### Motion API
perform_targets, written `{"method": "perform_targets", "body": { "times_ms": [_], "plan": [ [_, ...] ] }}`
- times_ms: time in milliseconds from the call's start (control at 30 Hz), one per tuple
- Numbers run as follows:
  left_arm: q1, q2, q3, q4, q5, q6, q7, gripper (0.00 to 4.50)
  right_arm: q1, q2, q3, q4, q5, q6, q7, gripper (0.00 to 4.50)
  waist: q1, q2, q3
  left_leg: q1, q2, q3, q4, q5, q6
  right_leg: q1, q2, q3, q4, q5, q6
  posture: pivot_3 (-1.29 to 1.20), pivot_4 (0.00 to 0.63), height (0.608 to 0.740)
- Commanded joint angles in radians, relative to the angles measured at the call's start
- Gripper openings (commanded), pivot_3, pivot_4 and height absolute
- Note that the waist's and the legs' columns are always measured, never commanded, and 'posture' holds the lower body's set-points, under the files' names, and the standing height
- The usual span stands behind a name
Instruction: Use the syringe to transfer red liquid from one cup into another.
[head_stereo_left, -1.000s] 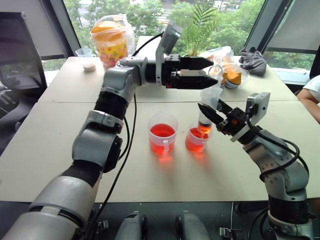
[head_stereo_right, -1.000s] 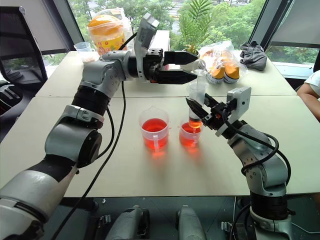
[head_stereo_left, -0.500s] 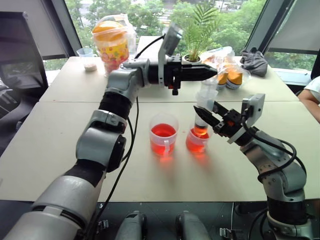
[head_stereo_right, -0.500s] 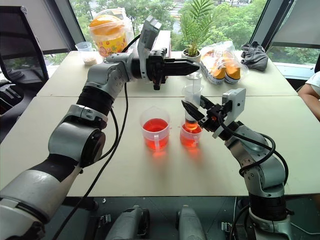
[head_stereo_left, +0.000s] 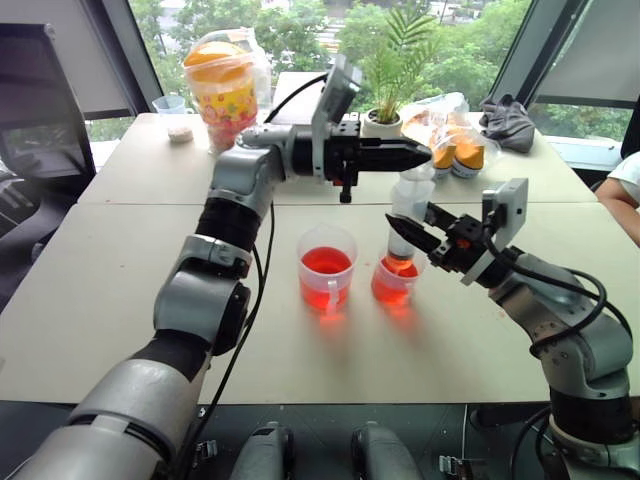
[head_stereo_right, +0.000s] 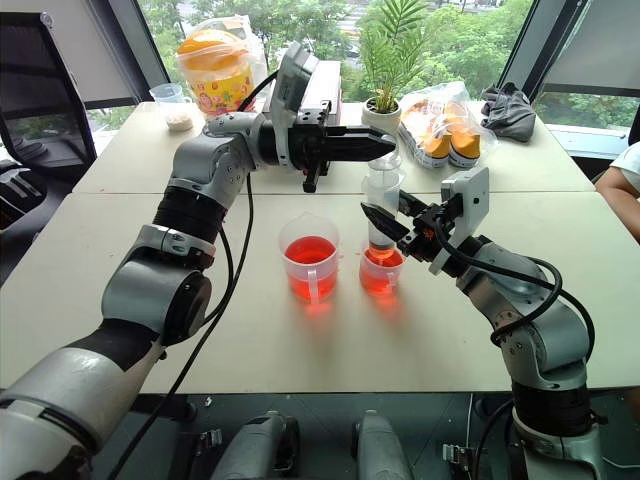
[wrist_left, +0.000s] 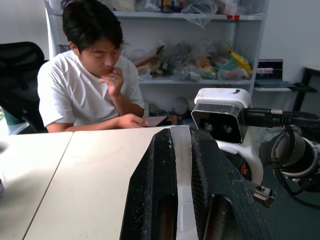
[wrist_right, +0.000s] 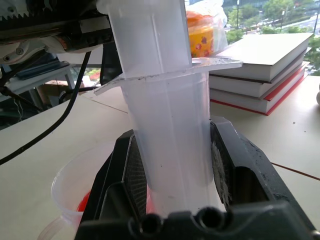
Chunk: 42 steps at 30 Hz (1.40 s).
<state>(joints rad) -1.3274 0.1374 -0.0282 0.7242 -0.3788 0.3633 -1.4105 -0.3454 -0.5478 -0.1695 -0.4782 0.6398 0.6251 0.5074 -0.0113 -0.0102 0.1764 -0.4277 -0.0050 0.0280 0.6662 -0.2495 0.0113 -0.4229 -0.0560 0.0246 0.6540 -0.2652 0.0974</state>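
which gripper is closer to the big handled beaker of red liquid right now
Right. The right gripper, clamped on the syringe over the smaller cup, sits just beside the beaker. The left gripper is shut, higher up and farther back, over the syringe's plunger.

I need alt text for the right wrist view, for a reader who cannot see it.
The right gripper, two black fingers, is shut on the large clear plastic syringe, held upright with its white plunger at the top. Behind it are a clear plastic cup of red liquid and stacked books on a pale table.
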Motion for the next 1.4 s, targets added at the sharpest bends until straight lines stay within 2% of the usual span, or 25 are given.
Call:
{"method": "perform_targets", "body": {
  "times_ms": [33,600,667,700,867,933,1133,1267,1400],
  "plan": [
    [0.050,-0.022,-0.087,-0.008,0.050,0.020,-0.025,0.08,-0.086,-0.017,-0.114,-0.068,0.042,-0.042,-0.041,1.38,0.000,0.000,0.000,0.000,0.000,0.000,0.000,0.000,0.000,0.000,0.000,0.000,0.000,0.000,0.000,0.00,0.150,0.740],
    [0.079,-0.030,-0.092,-0.043,0.048,0.053,-0.012,0.08,-0.107,-0.055,-0.131,-0.059,0.086,-0.027,-0.055,1.38,0.000,0.000,0.000,0.000,0.000,0.000,0.000,0.000,0.000,0.000,0.000,0.000,0.000,0.000,0.000,0.00,0.150,0.740],
    [0.051,-0.016,-0.063,-0.032,0.032,0.074,0.000,0.90,-0.089,-0.045,-0.109,-0.056,0.079,-0.029,-0.049,1.38,0.000,0.000,0.000,0.000,0.000,0.000,0.000,0.000,0.000,0.000,0.000,0.000,0.000,0.000,0.000,0.00,0.150,0.740],
    [0.038,-0.010,-0.050,-0.028,0.024,0.083,0.004,1.14,-0.082,-0.040,-0.100,-0.055,0.077,-0.030,-0.047,1.38,0.000,0.000,0.000,0.000,0.000,0.000,0.000,0.000,0.000,0.000,0.000,0.000,0.000,0.000,0.000,0.00,0.150,0.740],
    [-0.020,0.040,0.012,-0.011,0.001,0.082,0.033,3.63,-0.044,-0.020,-0.041,-0.043,0.049,-0.039,-0.031,1.38,0.000,0.000,0.000,0.000,0.000,0.000,0.000,0.000,0.000,0.000,0.000,0.000,0.000,0.000,0.000,0.00,0.150,0.740],
    [-0.025,0.077,0.029,-0.030,-0.005,0.077,0.033,4.45,-0.026,-0.005,-0.020,-0.036,0.045,-0.043,-0.025,1.38,-0.003,0.000,0.000,0.000,0.000,0.000,0.000,0.000,0.000,0.000,0.000,0.000,0.000,0.000,0.000,0.00,0.150,0.740],
    [0.045,0.206,0.008,-0.147,-0.021,0.138,-0.042,4.45,-0.031,-0.001,-0.021,-0.025,0.051,-0.042,-0.023,1.38,-0.003,0.000,0.000,0.000,0.001,0.000,0.000,0.000,0.000,-0.001,0.001,0.000,0.001,0.000,0.000,0.00,0.150,0.740],
    [0.135,0.291,-0.011,-0.267,-0.027,0.180,-0.081,4.45,-0.095,-0.010,-0.075,-0.033,0.134,0.016,-0.061,1.38,-0.002,0.000,0.000,0.000,0.000,0.000,0.000,0.000,0.000,0.000,0.000,0.000,0.001,0.000,0.000,0.00,0.150,0.740],
    [0.198,0.345,-0.016,-0.355,-0.034,0.218,-0.084,4.45,-0.200,-0.052,-0.162,-0.019,0.244,0.127,-0.160,1.38,0.003,0.000,0.000,0.000,0.000,0.000,0.001,0.000,0.000,0.000,-0.001,0.000,0.001,0.000,0.000,0.00,0.150,0.740]
  ]
}}
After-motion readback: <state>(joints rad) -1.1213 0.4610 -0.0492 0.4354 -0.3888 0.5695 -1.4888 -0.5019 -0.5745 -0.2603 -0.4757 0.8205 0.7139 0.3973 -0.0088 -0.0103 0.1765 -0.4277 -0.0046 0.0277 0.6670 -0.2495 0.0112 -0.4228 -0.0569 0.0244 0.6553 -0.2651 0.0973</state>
